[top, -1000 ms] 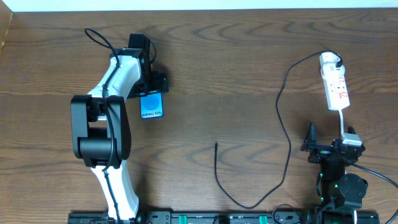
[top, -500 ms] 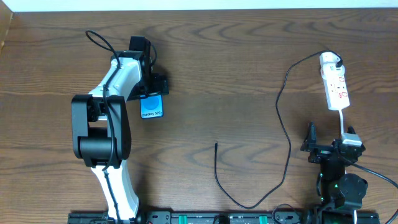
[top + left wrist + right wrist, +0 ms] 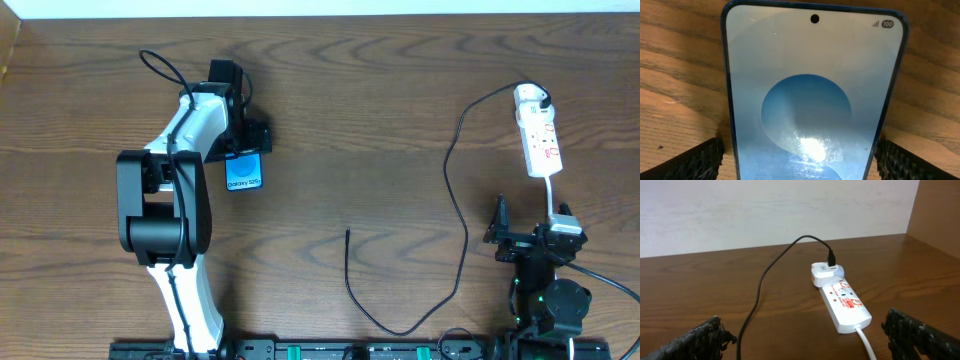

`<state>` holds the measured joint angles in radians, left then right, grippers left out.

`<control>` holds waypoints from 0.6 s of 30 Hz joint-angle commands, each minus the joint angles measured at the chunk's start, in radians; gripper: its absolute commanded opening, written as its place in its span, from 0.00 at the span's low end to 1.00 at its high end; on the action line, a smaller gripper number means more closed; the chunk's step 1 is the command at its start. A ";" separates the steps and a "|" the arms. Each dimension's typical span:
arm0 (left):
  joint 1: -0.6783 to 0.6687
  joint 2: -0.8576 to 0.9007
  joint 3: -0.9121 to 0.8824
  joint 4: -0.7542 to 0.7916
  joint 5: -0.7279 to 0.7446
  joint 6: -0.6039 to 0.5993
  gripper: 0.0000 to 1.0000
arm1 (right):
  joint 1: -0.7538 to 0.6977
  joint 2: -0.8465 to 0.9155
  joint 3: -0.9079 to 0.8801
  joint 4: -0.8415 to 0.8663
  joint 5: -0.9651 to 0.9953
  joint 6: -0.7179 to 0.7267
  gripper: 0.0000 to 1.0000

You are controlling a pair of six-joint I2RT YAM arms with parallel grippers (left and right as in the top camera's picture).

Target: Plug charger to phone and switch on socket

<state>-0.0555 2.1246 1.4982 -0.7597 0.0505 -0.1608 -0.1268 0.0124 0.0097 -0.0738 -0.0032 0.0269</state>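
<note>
Brown wood-grain table (image 3: pixel 350 130) throughout, pale wall beyond its far edge. Nearest the arm bases: the low loop of the charger (image 3: pixel 462 240), a thin black cable, its small plug tip (image 3: pixel 348 232) lying loose on bare wood near the middle, touching nothing. Just right of that loop, the right gripper (image 3: pixel 530 235), high over the table, jaws spread wide and empty, black fingers (image 3: pixel 920 335) at either side of the wrist view. Farther out on the left, the phone (image 3: pixel 243 172), flat and face up, blue screen lit, well apart from the plug tip. Over its far part, the left gripper (image 3: pixel 245 148), jaws wide, one ribbed pad (image 3: pixel 695 162) just beside each long edge of the phone; contact impossible to judge. Farthest, at the right rear: the socket (image 3: pixel 543 148), white with red marks, a white cord (image 3: pixel 552 190) trailing toward the right gripper, and a white adapter (image 3: pixel 530 97) plugged in at its far end, the black cable rising from it.
</note>
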 commanded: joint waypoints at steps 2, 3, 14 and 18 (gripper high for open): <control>-0.002 0.046 -0.009 -0.009 -0.016 -0.009 0.98 | -0.002 -0.006 -0.004 -0.001 0.008 0.013 0.99; -0.002 0.046 -0.009 -0.009 -0.016 -0.009 0.98 | -0.002 -0.006 -0.004 -0.001 0.008 0.013 0.99; -0.002 0.046 -0.009 -0.023 -0.017 -0.008 0.98 | -0.002 -0.006 -0.004 -0.001 0.008 0.013 0.99; -0.002 0.046 -0.009 -0.023 -0.017 -0.008 0.98 | -0.002 -0.006 -0.004 -0.001 0.008 0.013 0.99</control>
<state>-0.0555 2.1250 1.4986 -0.7692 0.0525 -0.1612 -0.1268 0.0124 0.0097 -0.0738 -0.0032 0.0269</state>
